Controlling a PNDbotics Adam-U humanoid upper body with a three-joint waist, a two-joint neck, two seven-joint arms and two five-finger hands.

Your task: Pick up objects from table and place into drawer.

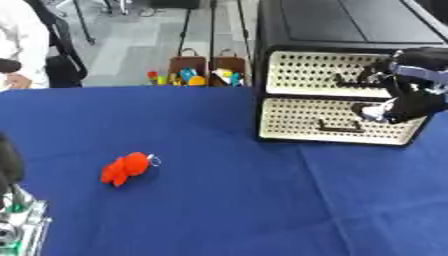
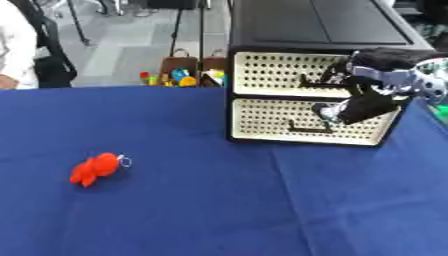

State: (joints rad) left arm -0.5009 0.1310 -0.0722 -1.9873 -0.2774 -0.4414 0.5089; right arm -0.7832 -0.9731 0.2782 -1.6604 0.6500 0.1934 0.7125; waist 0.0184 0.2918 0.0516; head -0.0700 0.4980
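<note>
The red soft toy [image 1: 125,168], lumpy with a small metal ring, lies on my blue cloth table [image 1: 227,210], well apart from the drawer unit [image 1: 337,95]. My right hand [image 2: 363,102] is up against the perforated cream drawer fronts, fingers curled by the dark handles; I cannot tell what it grips. My left hand [image 1: 9,165] is cut off at the edge.
</note>
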